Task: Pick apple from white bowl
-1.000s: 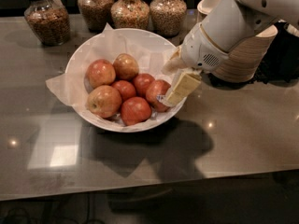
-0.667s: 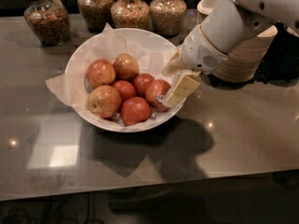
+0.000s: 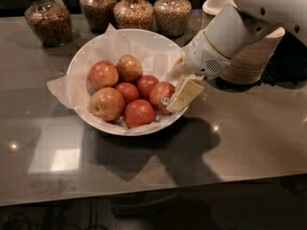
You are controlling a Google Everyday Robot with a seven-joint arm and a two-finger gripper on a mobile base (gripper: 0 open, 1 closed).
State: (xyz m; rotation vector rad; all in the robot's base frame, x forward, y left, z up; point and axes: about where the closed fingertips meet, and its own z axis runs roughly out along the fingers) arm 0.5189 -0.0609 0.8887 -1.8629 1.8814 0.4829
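Where the dark grey, glossy tabletop (image 3: 249,128) nears its far edge, the large, wide, shallow white bowl (image 3: 81,63) sits a little left of the middle, lined with crinkled white paper (image 3: 60,87) that spills over its left rim. Seven apples lie heaped inside it. The round, deep red apple (image 3: 159,94) carrying a small white sticker rests against the bowl's right side, touching a darker red apple (image 3: 145,84) behind it and another red apple (image 3: 139,112) towards the near edge. The paler yellow-red apples (image 3: 107,103) fill the left half.

The white arm (image 3: 230,32) comes in from the far right corner and slopes down to the bowl's right rim. Its cream-coloured two-finger gripper (image 3: 171,91) is right at the stickered apple, pressed close to that fruit's right flank just inside the rim. The jaws are spread, not clamped on the apple (the apple sits in the bowl among the others).

Along the far edge stand four glass jars of brown grains and seeds (image 3: 134,11), the leftmost apart towards the far left corner. Behind the arm, at the far right, is a ribbed brown stack (image 3: 254,61) topped by a small white bowl (image 3: 216,1).
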